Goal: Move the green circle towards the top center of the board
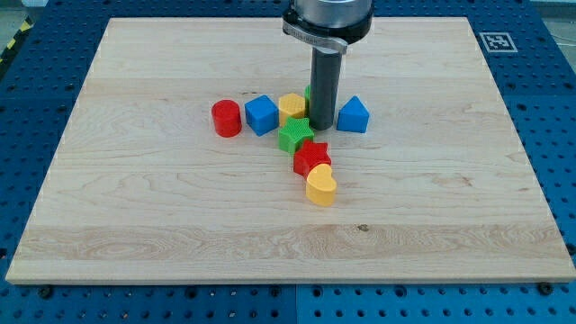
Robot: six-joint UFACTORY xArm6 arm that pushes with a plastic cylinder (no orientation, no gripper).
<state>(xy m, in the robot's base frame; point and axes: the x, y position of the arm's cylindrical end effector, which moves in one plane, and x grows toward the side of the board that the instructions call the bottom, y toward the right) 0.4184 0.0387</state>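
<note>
Eight blocks show on the worktop [135, 225], clustered near its middle. Nearest: yellow heart [320, 189], touching red star [311, 158] above it, then green star [294, 137]. Farther: red cylinder [226, 118], blue cube [261, 114], yellow block [291, 106], blue house-shaped block [353, 115]. My tip [321, 128] stands between green star and blue house-shaped block. No hand is fitted, so no grip to report. Green circle [308, 94]: only a sliver peeks out behind the rod; likely the tip sits below it to push it toward the view's top.
</note>
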